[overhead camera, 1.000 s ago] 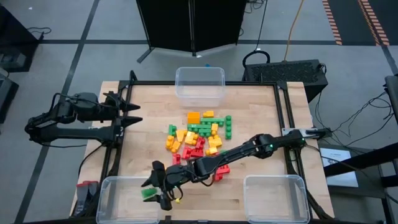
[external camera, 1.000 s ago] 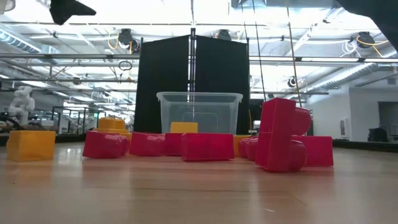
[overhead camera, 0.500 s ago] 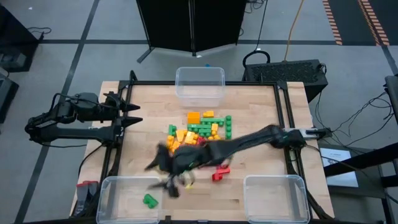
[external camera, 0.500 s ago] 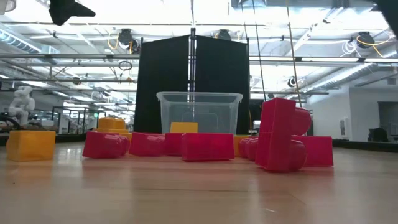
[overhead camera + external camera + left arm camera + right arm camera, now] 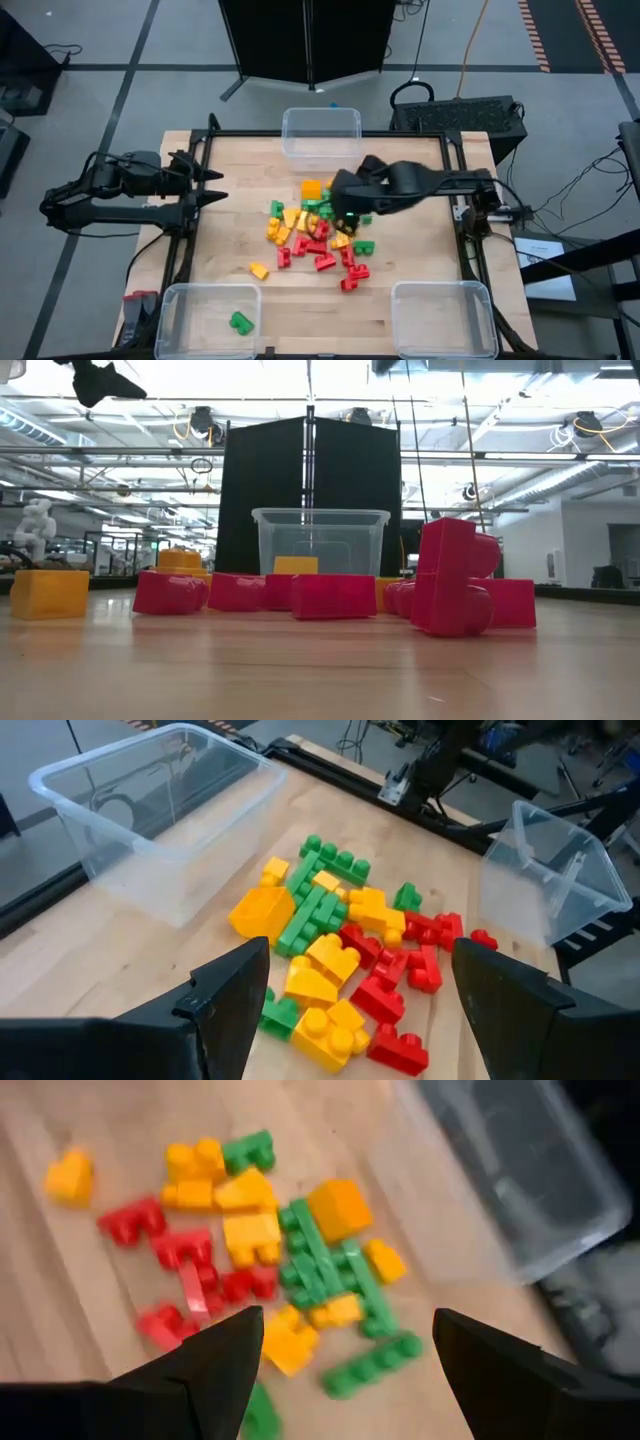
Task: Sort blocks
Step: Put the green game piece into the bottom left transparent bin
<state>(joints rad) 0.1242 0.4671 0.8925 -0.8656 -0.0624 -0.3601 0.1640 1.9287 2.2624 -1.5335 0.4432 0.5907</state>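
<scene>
A pile of green, red and yellow-orange blocks [image 5: 320, 225] lies on the wooden table's middle; it also shows in the left wrist view [image 5: 340, 955] and the right wrist view [image 5: 270, 1250]. One yellow block [image 5: 259, 270] lies apart, nearer the front. One green block [image 5: 240, 322] lies on the floor of the near-left clear bin [image 5: 180, 300]. My right gripper [image 5: 340, 207] hovers above the pile's far right part, open and empty [image 5: 347, 1320]. My left gripper [image 5: 222, 184] waits at the table's left edge, open and empty [image 5: 360, 960].
A clear bin [image 5: 322, 135] stands at the far edge, behind the pile, and another clear bin [image 5: 443, 318] stands at the near right corner. In the low view, red blocks [image 5: 450, 575] and a yellow block [image 5: 48, 592] stand before the far bin [image 5: 320, 540].
My right gripper has let go of the green block, which now lies in the near-left bin. The gripper has then swung away from that bin, toward the table's far right, and now stands above the pile.
</scene>
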